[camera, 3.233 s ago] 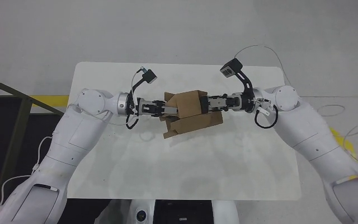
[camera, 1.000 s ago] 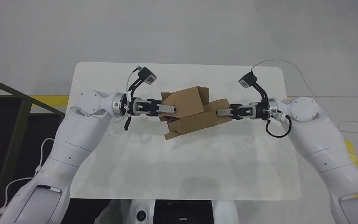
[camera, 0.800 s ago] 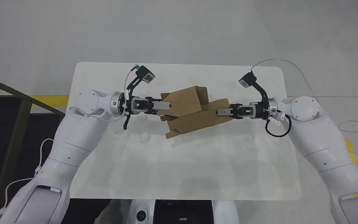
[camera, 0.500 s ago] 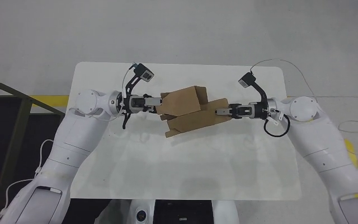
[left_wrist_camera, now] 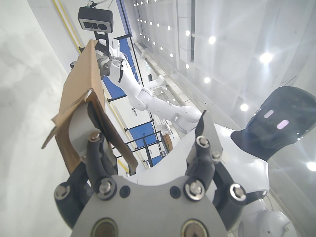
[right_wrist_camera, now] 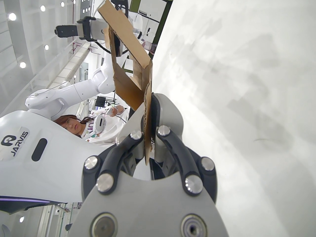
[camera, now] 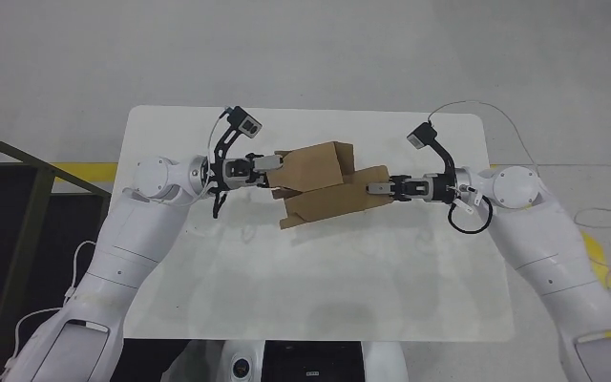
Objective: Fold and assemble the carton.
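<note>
A brown cardboard carton is held partly folded above the middle of the white table, its flaps loose at both ends. My right gripper is shut on the flap at one end; in the right wrist view that thin flap edge sits pinched in the gripper. My left gripper is at the carton's other end and stands open. In the left wrist view one of its fingers lies against the carton's open end, beside a flap, while the other finger is free in the air.
The table has bare room in front of the carton and toward both sides. A dark green frame stands off the table's left edge. A thin cable arcs over the far right corner.
My left gripper has opened and risen a little, and the carton's end there has stayed about where it was. The right gripper has come down a little and shut on its flap.
</note>
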